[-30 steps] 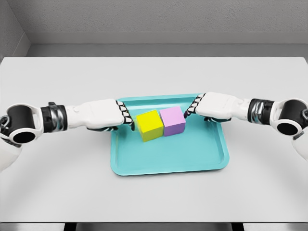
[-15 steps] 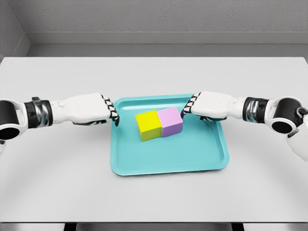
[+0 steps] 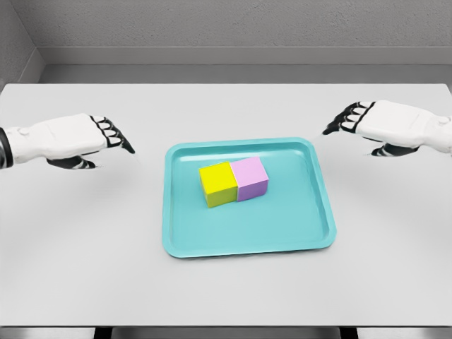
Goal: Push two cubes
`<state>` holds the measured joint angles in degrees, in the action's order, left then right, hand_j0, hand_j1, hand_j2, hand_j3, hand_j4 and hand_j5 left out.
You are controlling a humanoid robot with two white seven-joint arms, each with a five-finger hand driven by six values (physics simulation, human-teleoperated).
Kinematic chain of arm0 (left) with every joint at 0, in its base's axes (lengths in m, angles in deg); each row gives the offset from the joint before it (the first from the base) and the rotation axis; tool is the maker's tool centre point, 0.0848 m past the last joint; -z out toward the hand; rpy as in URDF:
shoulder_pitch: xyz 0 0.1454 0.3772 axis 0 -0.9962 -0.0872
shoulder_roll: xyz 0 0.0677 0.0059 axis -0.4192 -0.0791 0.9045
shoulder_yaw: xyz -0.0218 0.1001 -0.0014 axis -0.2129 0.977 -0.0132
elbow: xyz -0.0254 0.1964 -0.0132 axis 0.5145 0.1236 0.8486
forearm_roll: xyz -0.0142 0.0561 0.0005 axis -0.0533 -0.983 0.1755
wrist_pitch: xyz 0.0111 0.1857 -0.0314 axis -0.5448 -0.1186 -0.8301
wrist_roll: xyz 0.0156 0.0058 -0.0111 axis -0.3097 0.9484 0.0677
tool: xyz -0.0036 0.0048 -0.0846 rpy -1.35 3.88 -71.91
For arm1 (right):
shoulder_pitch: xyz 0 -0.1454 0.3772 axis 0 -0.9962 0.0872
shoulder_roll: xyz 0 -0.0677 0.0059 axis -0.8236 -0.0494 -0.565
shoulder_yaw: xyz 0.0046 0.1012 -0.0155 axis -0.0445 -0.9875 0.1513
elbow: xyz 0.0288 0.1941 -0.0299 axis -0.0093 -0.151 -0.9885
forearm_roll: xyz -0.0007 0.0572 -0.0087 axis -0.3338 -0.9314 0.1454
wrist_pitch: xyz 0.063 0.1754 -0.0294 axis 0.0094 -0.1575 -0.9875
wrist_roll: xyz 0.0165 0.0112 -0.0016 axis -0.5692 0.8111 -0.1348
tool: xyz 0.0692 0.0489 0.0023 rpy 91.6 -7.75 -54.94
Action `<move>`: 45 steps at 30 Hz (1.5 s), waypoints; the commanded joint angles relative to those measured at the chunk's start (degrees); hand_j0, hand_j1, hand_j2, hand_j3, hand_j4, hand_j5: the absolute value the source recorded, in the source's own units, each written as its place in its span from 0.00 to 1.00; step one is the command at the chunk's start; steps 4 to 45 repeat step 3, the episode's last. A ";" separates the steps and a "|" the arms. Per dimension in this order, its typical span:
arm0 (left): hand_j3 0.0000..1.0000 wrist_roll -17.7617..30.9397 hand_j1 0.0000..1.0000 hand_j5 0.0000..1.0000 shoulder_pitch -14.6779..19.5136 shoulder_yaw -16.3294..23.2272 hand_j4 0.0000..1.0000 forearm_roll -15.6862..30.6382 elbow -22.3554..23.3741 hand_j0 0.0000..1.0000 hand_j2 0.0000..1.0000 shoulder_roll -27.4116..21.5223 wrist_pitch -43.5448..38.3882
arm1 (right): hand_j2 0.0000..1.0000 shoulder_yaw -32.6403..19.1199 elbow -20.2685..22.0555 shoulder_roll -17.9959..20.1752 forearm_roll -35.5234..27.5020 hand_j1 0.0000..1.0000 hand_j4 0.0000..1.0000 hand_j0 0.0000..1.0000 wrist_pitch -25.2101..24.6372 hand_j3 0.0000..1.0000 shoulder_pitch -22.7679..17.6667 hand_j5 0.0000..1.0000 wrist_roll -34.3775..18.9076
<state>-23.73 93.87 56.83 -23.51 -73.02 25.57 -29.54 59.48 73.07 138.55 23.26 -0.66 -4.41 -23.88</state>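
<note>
On the white table (image 3: pixel 226 289), a teal tray (image 3: pixel 248 236) is positioned centrally, with a raised rim on all four sides. Two cubes are located on the tray floor, in its rear half. The yellow cube (image 3: pixel 218 183) is placed to the left and the purple cube (image 3: pixel 251 178) to the right; their adjacent faces are in contact, and the pair is set at a slight angle to the tray edges.

The left hand (image 3: pixel 70 139) is held above the table, well apart from the tray's left rim. Its fingers (image 3: pixel 113 134) are extended and loosely spread toward the tray, and nothing is grasped.

The right hand (image 3: pixel 385 123) is held above the table beyond the tray's right rear corner, also clear of the tray. Its fingers (image 3: pixel 346 119) are relaxed and slightly curved, and nothing is held.
</note>
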 commanded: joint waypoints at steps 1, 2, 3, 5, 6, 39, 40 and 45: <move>1.00 -0.09 1.00 1.00 0.09 -0.63 1.00 2.45 2.53 1.00 1.00 -1.77 -0.14 | 1.00 -1.10 1.21 1.62 -1.46 1.00 1.00 1.00 -0.15 1.00 0.00 1.00 0.08; 1.00 -0.09 1.00 1.00 0.00 -0.80 1.00 5.00 4.74 1.00 1.00 -1.95 -0.14 | 1.00 -1.10 1.21 1.53 -1.46 1.00 1.00 1.00 -0.15 1.00 -0.09 1.00 0.08; 1.00 -0.09 1.00 1.00 0.00 -0.80 1.00 6.14 5.88 1.00 1.00 -1.95 -0.14 | 1.00 -1.10 1.21 1.53 -1.46 1.00 1.00 1.00 -0.15 1.00 -0.09 1.00 0.08; 1.00 -0.09 1.00 1.00 0.00 -0.80 1.00 6.14 5.88 1.00 1.00 -1.95 -0.14 | 1.00 -1.10 1.21 1.53 -1.46 1.00 1.00 1.00 -0.15 1.00 -0.09 1.00 0.08; 1.00 -0.09 1.00 1.00 0.00 -0.80 1.00 6.14 5.88 1.00 1.00 -1.95 -0.14 | 1.00 -1.10 1.21 1.53 -1.46 1.00 1.00 1.00 -0.15 1.00 -0.09 1.00 0.08; 1.00 -0.09 1.00 1.00 0.00 -0.80 1.00 6.14 5.88 1.00 1.00 -1.95 -0.14 | 1.00 -1.10 1.21 1.53 -1.46 1.00 1.00 1.00 -0.15 1.00 -0.09 1.00 0.08; 1.00 -0.09 1.00 1.00 0.00 -0.80 1.00 6.14 5.88 1.00 1.00 -1.95 -0.14 | 1.00 -1.10 1.21 1.53 -1.46 1.00 1.00 1.00 -0.15 1.00 -0.09 1.00 0.08; 1.00 -0.09 1.00 1.00 0.00 -0.80 1.00 6.14 5.88 1.00 1.00 -1.95 -0.14 | 1.00 -1.10 1.21 1.53 -1.46 1.00 1.00 1.00 -0.15 1.00 -0.09 1.00 0.08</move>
